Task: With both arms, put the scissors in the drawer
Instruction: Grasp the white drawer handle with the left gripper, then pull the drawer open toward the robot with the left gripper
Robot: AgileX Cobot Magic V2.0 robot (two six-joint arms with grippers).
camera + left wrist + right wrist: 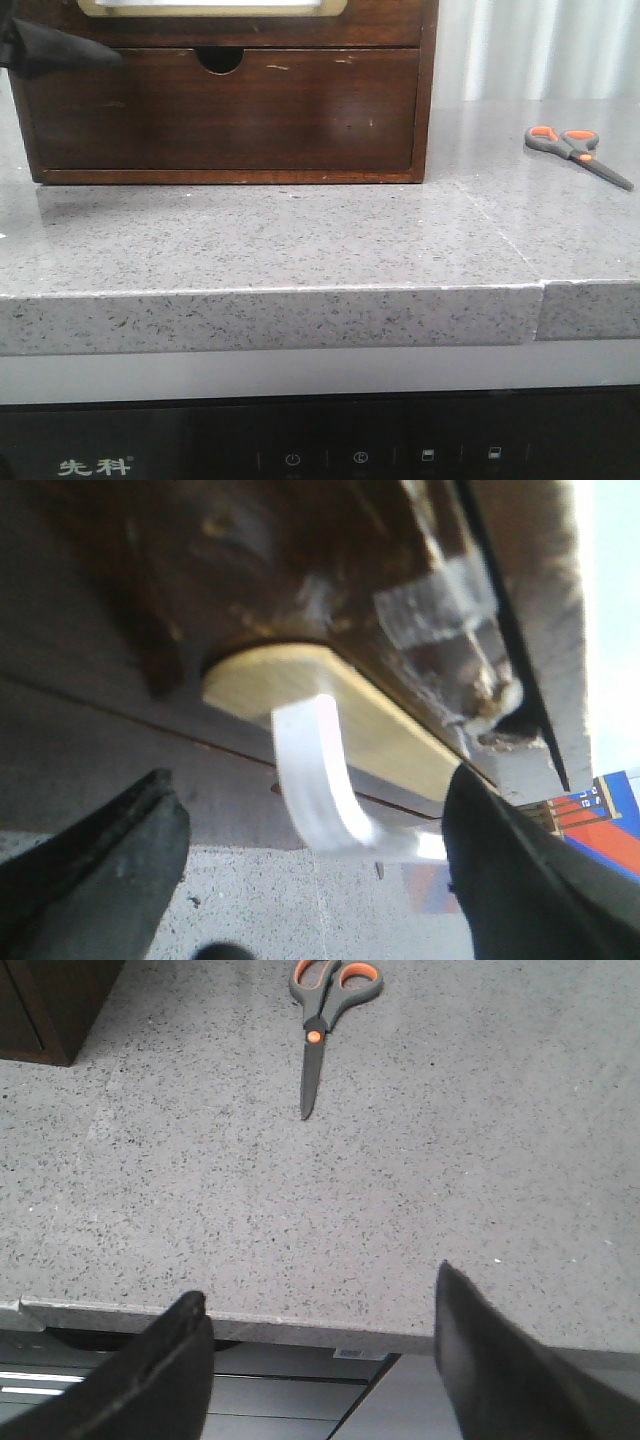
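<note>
Grey speckled stone counter [250, 240], front edge running across the lower front view, black appliance panel [320, 445] with white icons below it. Dark wooden case [428, 90] sits at the counter's back left; the drawer [220, 115] in it is shut flush, scratched front, half-round finger notch [219, 60] in its top edge. Scissors [578, 153] lie flat near the counter's right edge at the back, well apart from the case, blades closed, orange-lined loops toward the case side and tip pointing to the right edge. Left end effector [315, 870] shows in the front view only as a black shape at the case's upper left corner, level with the drawer's top edge; its wrist view shows the fingers [90, 880] spread apart, a white curved handle between them, close up against dark wood with a pale gold handle plate; can't tell exactly which part of the case that is. Right end effector [320, 1360] is out of the front view; its wrist view has both fingers [510, 1360] apart and empty, hovering over the counter's front edge, scissors [318, 1020] well ahead of them, tip pointing back toward the fingers, case corner [50, 1005] off to one side.
</note>
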